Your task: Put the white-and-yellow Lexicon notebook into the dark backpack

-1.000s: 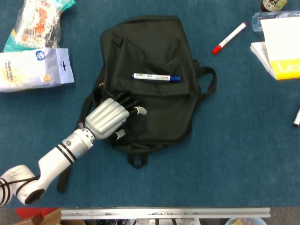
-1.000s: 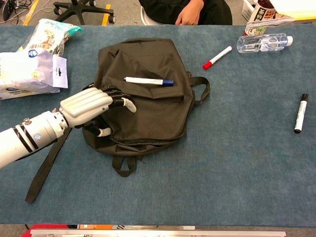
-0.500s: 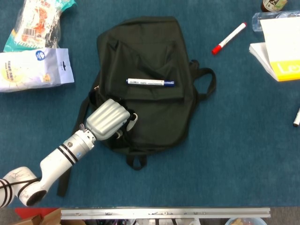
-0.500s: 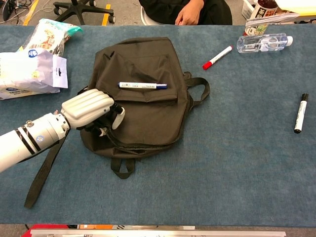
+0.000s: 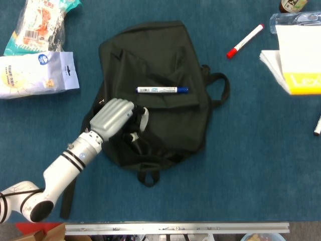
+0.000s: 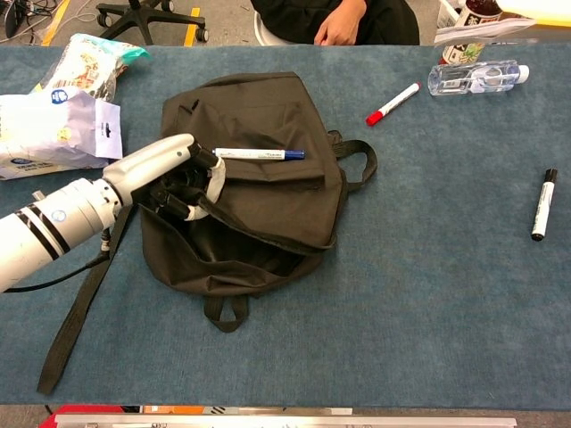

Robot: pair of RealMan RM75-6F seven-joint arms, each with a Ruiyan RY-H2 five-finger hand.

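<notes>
The dark backpack (image 5: pixel 168 120) (image 6: pixel 268 201) lies flat in the middle of the blue table, top end toward me. My left hand (image 5: pixel 116 118) (image 6: pixel 178 174) grips the fabric edge at its left side and holds it raised, so the mouth gapes. A white marker with a blue cap (image 5: pixel 162 90) (image 6: pixel 259 154) rests on the bag's front pocket. The white-and-yellow Lexicon notebook (image 5: pixel 301 60) (image 6: pixel 535 9) shows at the far right edge, partly cut off and seemingly raised above the table. My right hand is outside both views.
Two snack bags (image 5: pixel 37 73) (image 6: pixel 53 134) lie at the far left. A red-capped marker (image 5: pixel 245 41) (image 6: pixel 393 103) and a water bottle (image 6: pixel 477 77) sit at the back right, a black marker (image 6: pixel 542 204) at the right. A person (image 6: pixel 339 22) sits behind the table.
My left hand closed on the backpack's edge and pulled it up and left, opening the mouth. The bag and the marker on it shifted. The notebook moved slightly left.
</notes>
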